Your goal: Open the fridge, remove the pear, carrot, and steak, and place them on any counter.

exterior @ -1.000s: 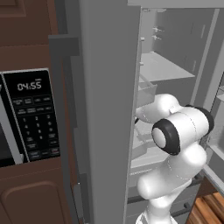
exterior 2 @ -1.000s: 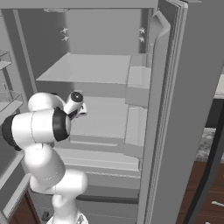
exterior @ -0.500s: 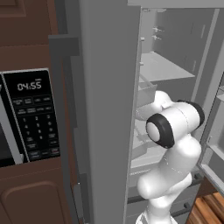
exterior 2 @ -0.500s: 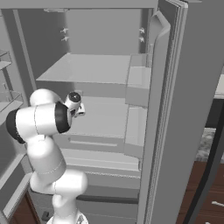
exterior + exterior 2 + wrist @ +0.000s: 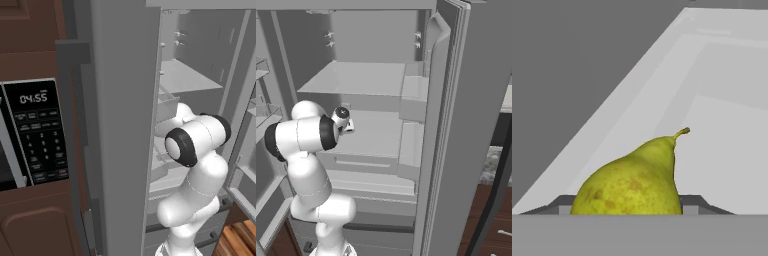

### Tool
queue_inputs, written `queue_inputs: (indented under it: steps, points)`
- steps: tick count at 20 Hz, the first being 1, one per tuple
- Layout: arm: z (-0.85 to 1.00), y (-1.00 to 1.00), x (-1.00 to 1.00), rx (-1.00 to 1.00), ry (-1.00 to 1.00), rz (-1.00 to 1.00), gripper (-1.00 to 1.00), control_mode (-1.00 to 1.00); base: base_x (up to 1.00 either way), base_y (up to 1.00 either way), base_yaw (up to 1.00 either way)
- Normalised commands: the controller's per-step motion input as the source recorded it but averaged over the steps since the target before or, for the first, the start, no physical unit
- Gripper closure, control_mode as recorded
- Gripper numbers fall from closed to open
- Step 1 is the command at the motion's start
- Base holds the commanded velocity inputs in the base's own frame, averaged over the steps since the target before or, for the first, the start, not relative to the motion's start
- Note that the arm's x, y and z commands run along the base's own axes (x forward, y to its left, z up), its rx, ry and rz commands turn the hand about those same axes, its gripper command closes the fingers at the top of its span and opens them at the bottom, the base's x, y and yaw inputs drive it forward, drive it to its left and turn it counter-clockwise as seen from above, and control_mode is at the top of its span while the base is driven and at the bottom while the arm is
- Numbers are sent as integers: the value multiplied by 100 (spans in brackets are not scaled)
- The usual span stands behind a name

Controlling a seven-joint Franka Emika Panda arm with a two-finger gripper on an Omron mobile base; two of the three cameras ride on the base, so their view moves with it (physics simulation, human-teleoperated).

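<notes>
A tall grey fridge (image 5: 456, 125) stands with its doors open, pale shelves showing inside. The white robot arm reaches into its middle shelf. In the hand view, a yellow-green speckled pear (image 5: 632, 182) sits very close in front of the camera on the pale fridge shelf (image 5: 727, 150), its stem pointing up and to the right. The fingers are hidden, so whether they grip the pear cannot be told. Left of the fridge, a black microwave (image 5: 35, 132) sits in a dark brown cabinet (image 5: 35, 220).

— Any writing legible here?
— Only the microwave (image 5: 35, 135) display (image 5: 34, 97), left of the fridge (image 5: 125, 125): "04:55". The keypad (image 5: 42, 145) labels below it are too small to read.
</notes>
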Motion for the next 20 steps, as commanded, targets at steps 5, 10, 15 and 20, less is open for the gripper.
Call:
queue_inputs:
  steps: [5, 10, 15, 20]
  points:
    - [-10, 0, 0, 0, 0, 0, 100, -100, 0, 0, 0]
    - [-3, -6, 0, 0, -1, 0, 100, -100, 0, 0, 0]
    - [10, -37, -24, -1, -4, 0, 100, -100, 0, 0, 0]
    - [33, -56, -49, -1, -2, 0, 100, -100, 0, 0, 0]
